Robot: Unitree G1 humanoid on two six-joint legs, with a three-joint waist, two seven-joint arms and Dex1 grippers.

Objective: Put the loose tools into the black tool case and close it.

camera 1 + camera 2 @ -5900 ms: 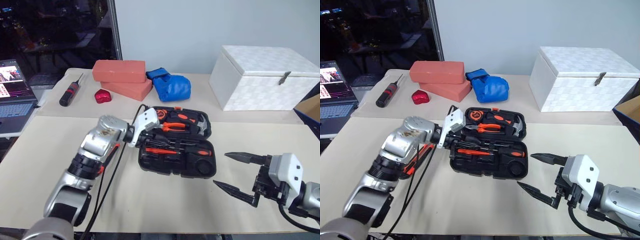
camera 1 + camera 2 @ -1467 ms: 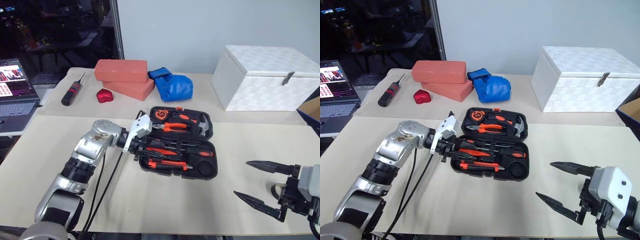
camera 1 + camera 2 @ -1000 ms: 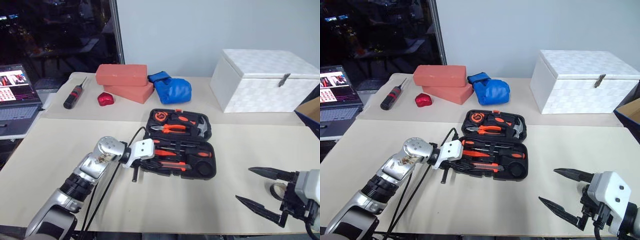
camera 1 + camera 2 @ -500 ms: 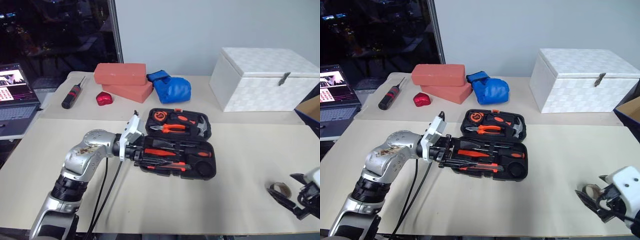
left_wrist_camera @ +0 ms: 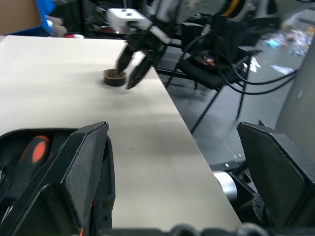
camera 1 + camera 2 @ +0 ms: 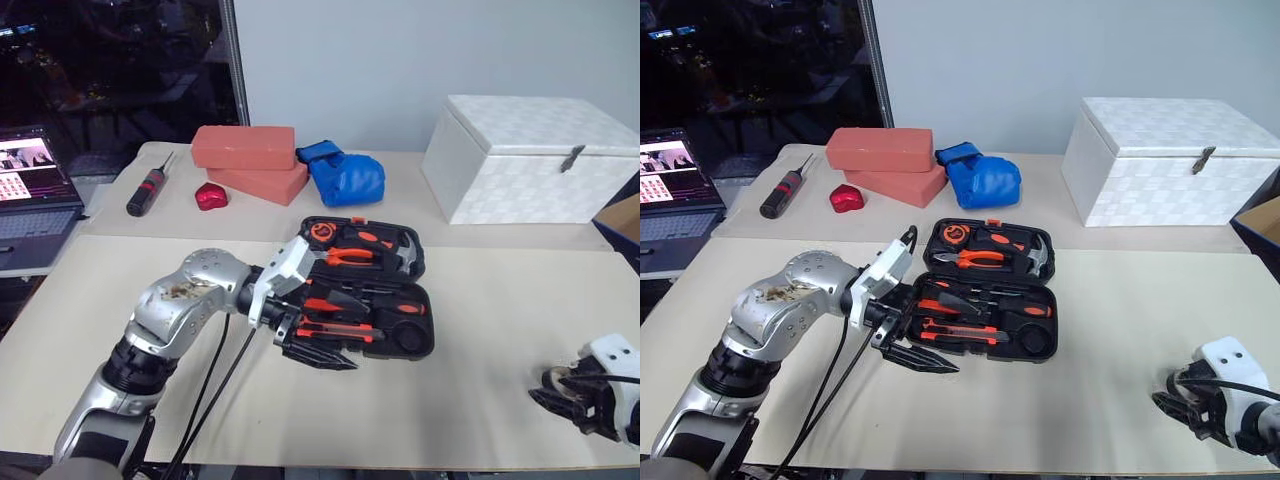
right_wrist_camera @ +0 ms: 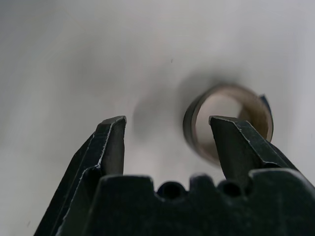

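Raised left pincer (image 6: pixel 318 347) now spread above tool-filled black tool case (image 6: pixel 407 341).

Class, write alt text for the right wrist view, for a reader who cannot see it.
The right gripper hangs open just above a pale table, its two black fingers spread apart. A small greyish tape roll lies on the table, with one finger over its hollow and the other to one side of the roll.
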